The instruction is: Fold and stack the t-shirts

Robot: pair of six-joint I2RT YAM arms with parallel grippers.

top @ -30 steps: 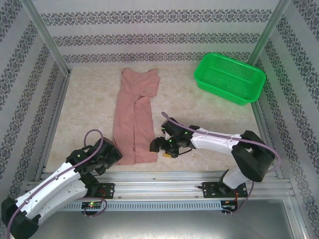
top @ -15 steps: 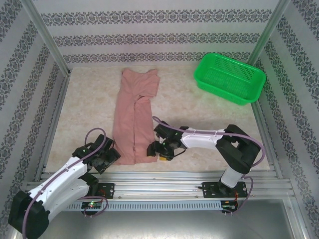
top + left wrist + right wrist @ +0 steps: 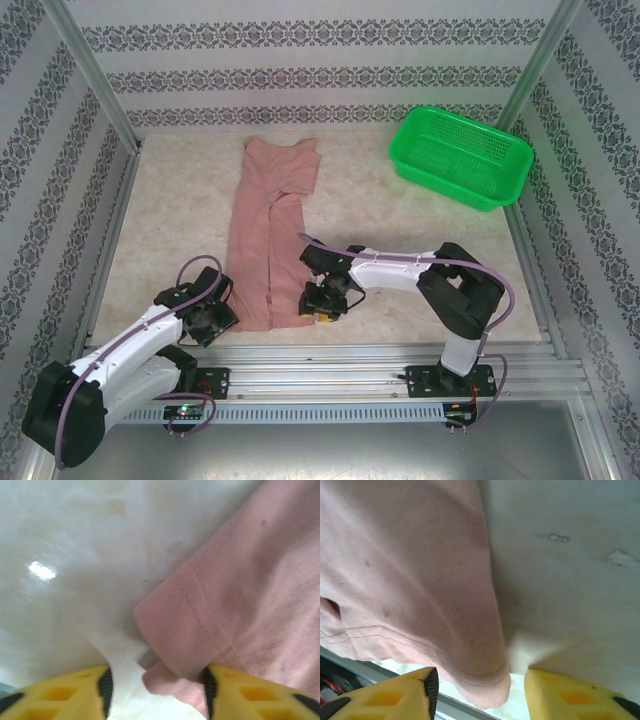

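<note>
1. Left gripper (image 3: 156, 696): the jaws stand parted and clamp nothing. Its yellow fingers (image 3: 60, 695) with black pads straddle the near left corner of the t-shirt (image 3: 240, 590). The stitched hem corner lies between the jaws, against the pad of the finger on the cloth side. Bare table (image 3: 75, 550) shows between the cloth and the other pad. From this gripper the cloth spreads ahead and to the right.

2. Right gripper (image 3: 479, 696): the jaws stand parted and clamp nothing. The near right corner of the same hem lies between them, closer to the finger on the cloth side. A strip of bare table separates the hem from the other finger. From this gripper the cloth spreads ahead and to the left.

3. In the overhead view both grippers sit low at the near edge of the table, just ahead of the aluminium rail (image 3: 330, 352). The hem spans the space between them, one gripper at each corner.

4. The t-shirt is dusty pink, folded lengthwise into a long narrow strip, and lies flat on the table. It runs from between the grippers straight ahead toward the far edge. An overlapping edge runs along its length, and the far end is wider.

5. A green mesh basket (image 3: 462, 155) stands far ahead and to the right of the right gripper, at the far right corner of the table, well apart from the t-shirt.
</note>
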